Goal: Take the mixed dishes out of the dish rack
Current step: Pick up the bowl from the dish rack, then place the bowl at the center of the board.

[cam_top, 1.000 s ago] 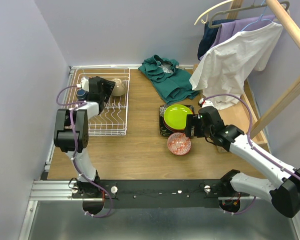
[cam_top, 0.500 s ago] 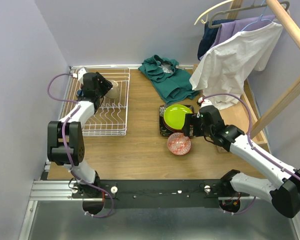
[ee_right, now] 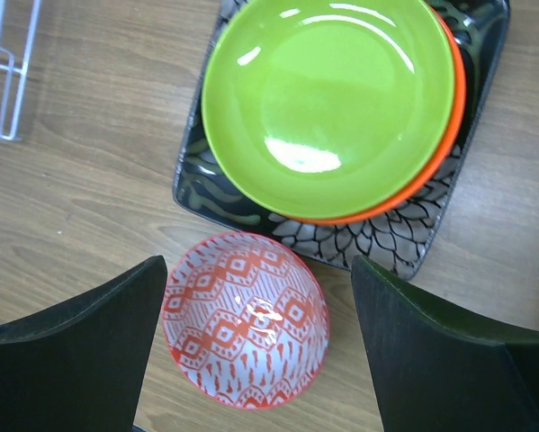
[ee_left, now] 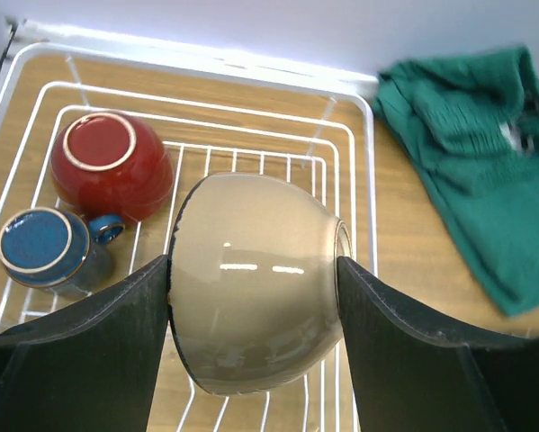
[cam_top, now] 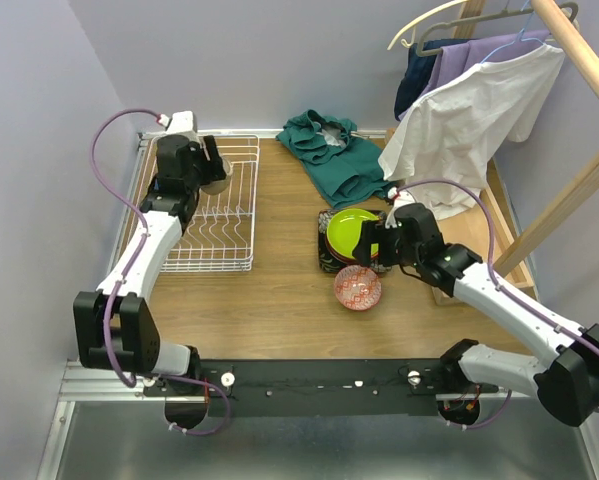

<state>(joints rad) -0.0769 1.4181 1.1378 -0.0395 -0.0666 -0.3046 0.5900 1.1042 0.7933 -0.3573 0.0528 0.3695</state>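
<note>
The beige bowl (ee_left: 251, 315) is clasped in the left hand (ee_left: 251, 292) over the dish rack (ee_left: 197, 67). The right hand (ee_right: 256, 310) is spread wide, empty.

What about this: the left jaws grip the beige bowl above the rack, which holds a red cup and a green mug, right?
The mug is dark blue, not green, as the left wrist view shows. Otherwise right: the left jaws grip the beige bowl above the dish rack holding the red cup and mug.
</note>
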